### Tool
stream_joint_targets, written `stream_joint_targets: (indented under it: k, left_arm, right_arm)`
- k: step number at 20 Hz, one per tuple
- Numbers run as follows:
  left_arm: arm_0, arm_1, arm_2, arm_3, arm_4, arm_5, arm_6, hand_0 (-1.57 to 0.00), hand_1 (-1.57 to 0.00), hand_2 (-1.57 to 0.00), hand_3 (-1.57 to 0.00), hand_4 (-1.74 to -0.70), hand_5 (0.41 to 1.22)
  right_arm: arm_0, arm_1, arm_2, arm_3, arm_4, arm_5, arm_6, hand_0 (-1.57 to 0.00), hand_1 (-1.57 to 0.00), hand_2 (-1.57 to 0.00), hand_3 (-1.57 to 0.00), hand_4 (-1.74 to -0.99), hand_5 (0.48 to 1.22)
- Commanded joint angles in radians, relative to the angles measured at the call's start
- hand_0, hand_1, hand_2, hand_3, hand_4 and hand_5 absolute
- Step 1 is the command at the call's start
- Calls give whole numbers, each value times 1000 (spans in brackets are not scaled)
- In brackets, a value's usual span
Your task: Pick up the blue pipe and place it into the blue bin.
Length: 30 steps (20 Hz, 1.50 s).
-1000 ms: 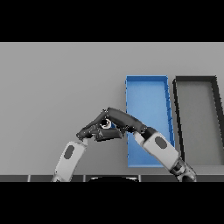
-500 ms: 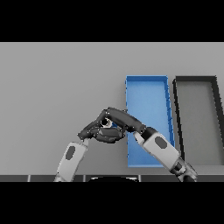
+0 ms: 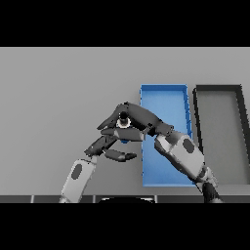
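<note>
The blue pipe (image 3: 125,141) is mostly hidden inside my right hand (image 3: 139,118); only a pale round end and a small blue patch below the fingers show. That hand is shut on the pipe, just left of the blue bin (image 3: 184,112), and its arm crosses the bin's lower half. My left hand (image 3: 104,145) sits below and to the left of the right hand, its fingers relaxed and holding nothing, one finger stretched out towards the bin's left wall.
A black bin (image 3: 220,90) stands right beside the blue bin on the right, with the same long shape. Grey table stretches to the left and behind both hands.
My right hand has risen a little with the pipe in it, and it now looks higher in the view. The left hand has stayed almost where it was.
</note>
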Motion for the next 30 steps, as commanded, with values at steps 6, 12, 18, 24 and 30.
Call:
stream_joint_targets:
  k: [6,12,18,24,30]
  left_arm:
    - [-6,-14,-4,-15,5,0,48,-1,-1,-1,-1,-902,432]
    - [-9,10,9,-8,6,-10,30,0,0,0,1,-886,412]
    - [-13,15,2,-6,-9,-5,26,1,1,1,1,-867,419]
    - [23,25,3,-27,9,-13,11,1,1,1,1,-878,423]
    - [33,7,-14,-36,1,-2,33,1,1,1,1,-887,423]
  right_arm:
    - [-240,-125,-177,118,-69,-88,-28,-1571,-1571,-1571,-1571,-1741,1221]
    - [-241,-262,-279,292,-19,-94,-34,-1571,-1571,-1571,-1571,-1741,1221]
    - [-39,-330,-313,308,-2,-110,-11,-1571,-1571,-1571,-1571,-1741,1221]
    - [229,-349,-295,190,10,-179,51,-1571,-1571,-1571,-1571,-1741,1221]
    - [403,-433,-177,120,30,-377,107,-1571,-1571,-1571,-1508,-1741,1221]
